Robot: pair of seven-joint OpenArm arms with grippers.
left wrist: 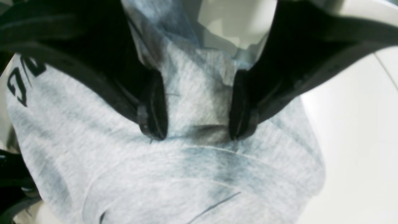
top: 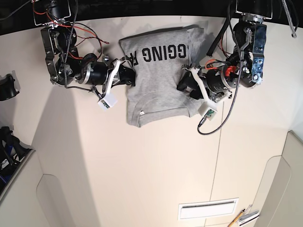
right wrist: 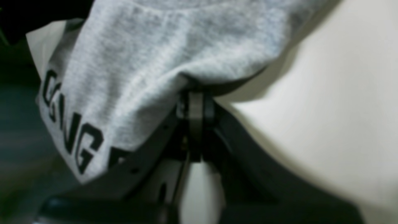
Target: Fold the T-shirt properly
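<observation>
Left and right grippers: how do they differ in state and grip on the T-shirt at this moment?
The left gripper stands open, fingers apart with a ridge of the T-shirt between them, unpinched. The right gripper is shut, its tips tucked under the shirt's edge near the black lettering. In the base view, left sits at the shirt's right side, right at its left. Both touch the fabric over the white table.

cream table [top: 142, 170], white vent grille [top: 207, 208], pencil [top: 236, 218]
</observation>
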